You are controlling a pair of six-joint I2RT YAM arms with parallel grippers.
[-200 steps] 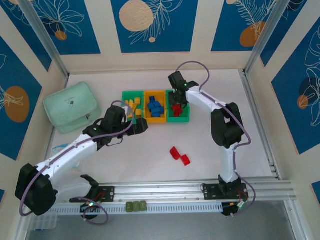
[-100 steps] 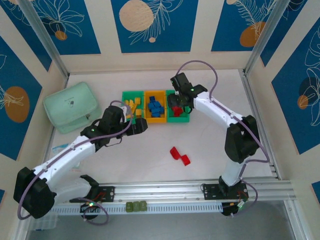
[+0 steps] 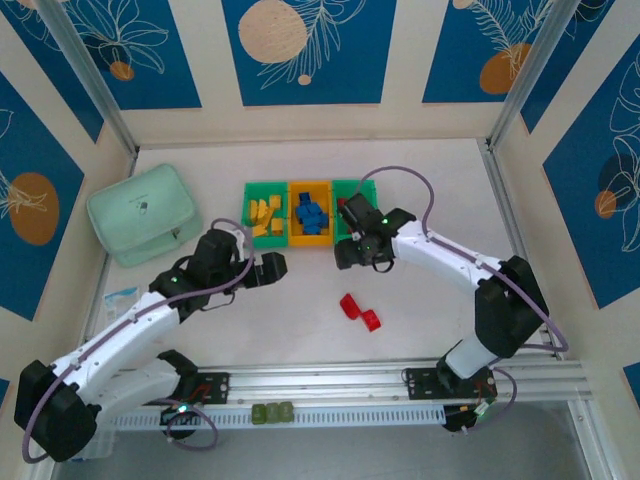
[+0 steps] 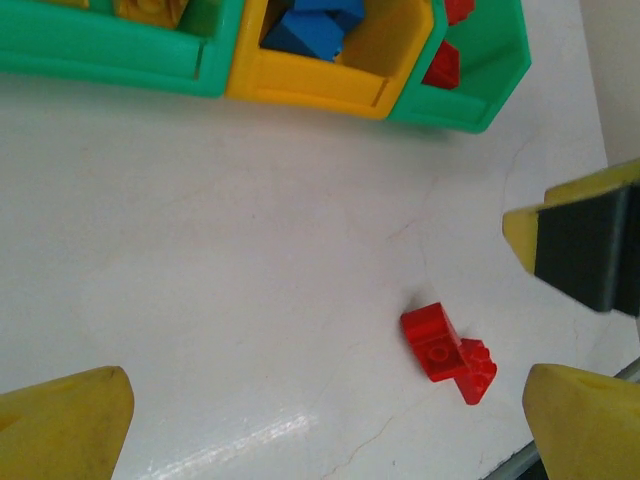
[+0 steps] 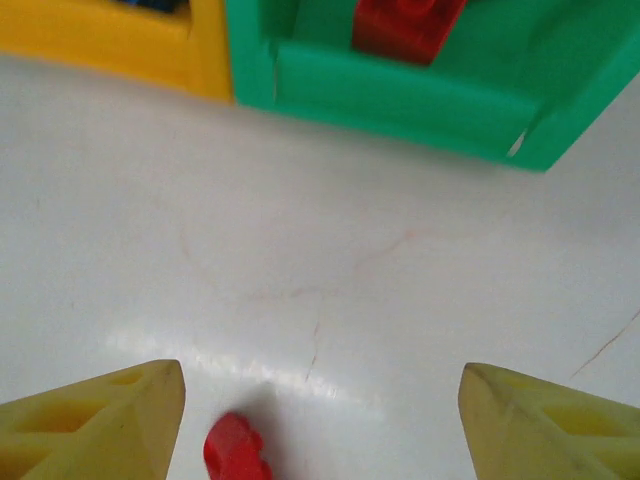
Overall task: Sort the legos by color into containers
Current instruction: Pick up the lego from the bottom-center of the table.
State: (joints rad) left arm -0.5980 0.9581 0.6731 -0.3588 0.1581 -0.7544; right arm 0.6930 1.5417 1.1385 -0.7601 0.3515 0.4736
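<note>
On a white table ringed by blue-and-cream panels, yellow bricks and blue bricks filled two of the joined bins; two stray red bricks lay just in front, unsorted. The right gripper and left gripper hovered before the bins, spread wide, empty. The right wrist camera caught a sorted red brick that the arm blocked from overhead.

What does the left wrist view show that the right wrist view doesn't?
Left wrist: the blue legos in the orange bin, the front of the left green bin, and the loose red legos whole on the table. Right wrist: a closer look at the front wall of the right green bin, plus one end of the loose red legos. Both: orange bin, right green bin holding a red lego, and open jaws on left pincer and right pincer.
</note>
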